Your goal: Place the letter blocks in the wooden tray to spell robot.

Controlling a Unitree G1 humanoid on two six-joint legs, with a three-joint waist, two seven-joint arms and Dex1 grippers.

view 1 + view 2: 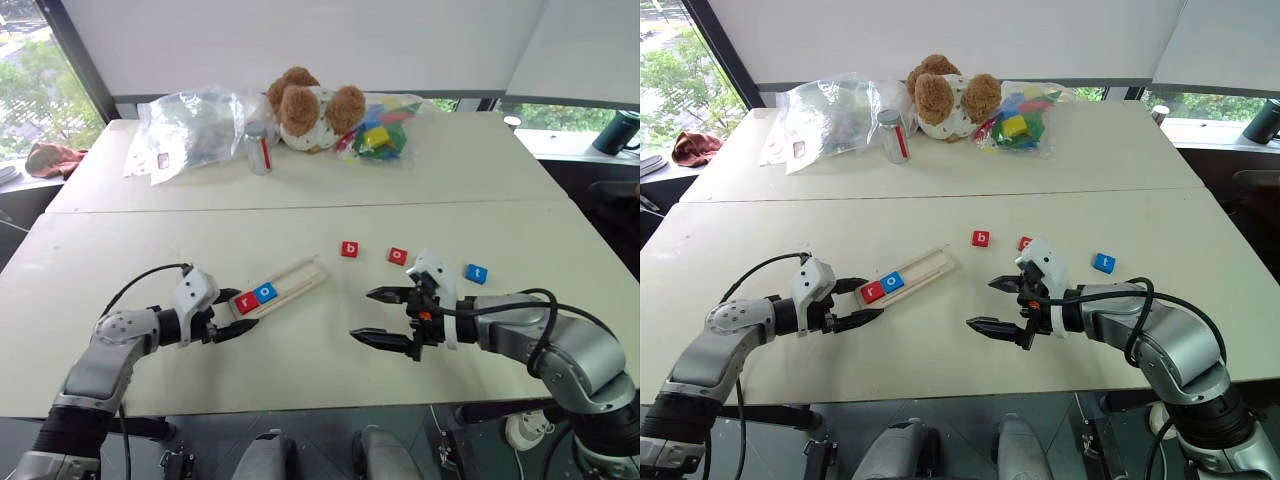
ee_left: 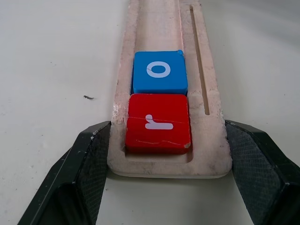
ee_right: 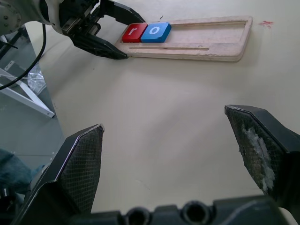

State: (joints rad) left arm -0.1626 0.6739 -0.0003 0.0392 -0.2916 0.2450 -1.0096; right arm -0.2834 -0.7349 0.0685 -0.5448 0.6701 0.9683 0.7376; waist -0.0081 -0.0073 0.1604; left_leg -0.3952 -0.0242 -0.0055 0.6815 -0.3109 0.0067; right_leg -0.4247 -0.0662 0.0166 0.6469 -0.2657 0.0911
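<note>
Jaws against wooden tray (image 2: 211, 154) end

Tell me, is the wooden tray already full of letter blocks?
No, partly filled. The wooden tray holds the red r and the blue o; the groove beyond them is bare.

The wooden tray (image 1: 285, 285), long, narrow and pale, is laid diagonally on the table. A red r block (image 2: 158, 123) and a blue o block (image 2: 160, 71) are seated touching at its near end. A red b (image 1: 349, 249), a red o (image 1: 397, 255) and a blue t (image 1: 476, 273) are scattered apart beyond it.
</note>
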